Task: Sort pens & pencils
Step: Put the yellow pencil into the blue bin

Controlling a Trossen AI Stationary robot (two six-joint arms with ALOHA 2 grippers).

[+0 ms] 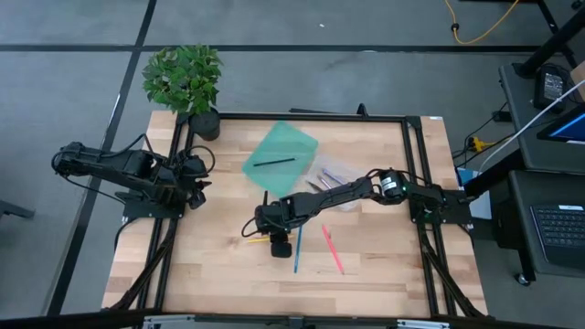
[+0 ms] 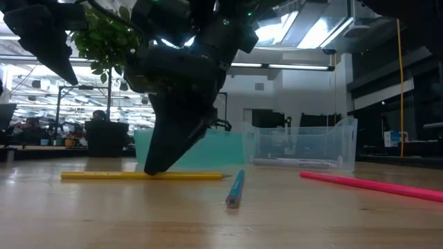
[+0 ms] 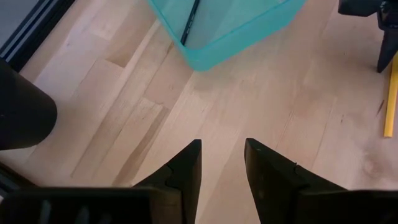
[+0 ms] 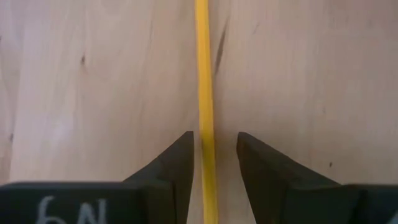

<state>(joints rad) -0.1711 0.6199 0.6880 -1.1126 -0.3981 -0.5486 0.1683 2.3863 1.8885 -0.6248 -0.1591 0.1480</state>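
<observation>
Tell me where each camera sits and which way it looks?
High view: above, facing straight down on the table; both arms show.
Low view: at table height, facing level across; the right gripper comes down onto the yellow pencil.
Left wrist view: on the left arm, facing the teal tray; its open fingers show.
Right wrist view: on the right arm, facing down; fingers straddle the pencil.
All four share that pencil.
</observation>
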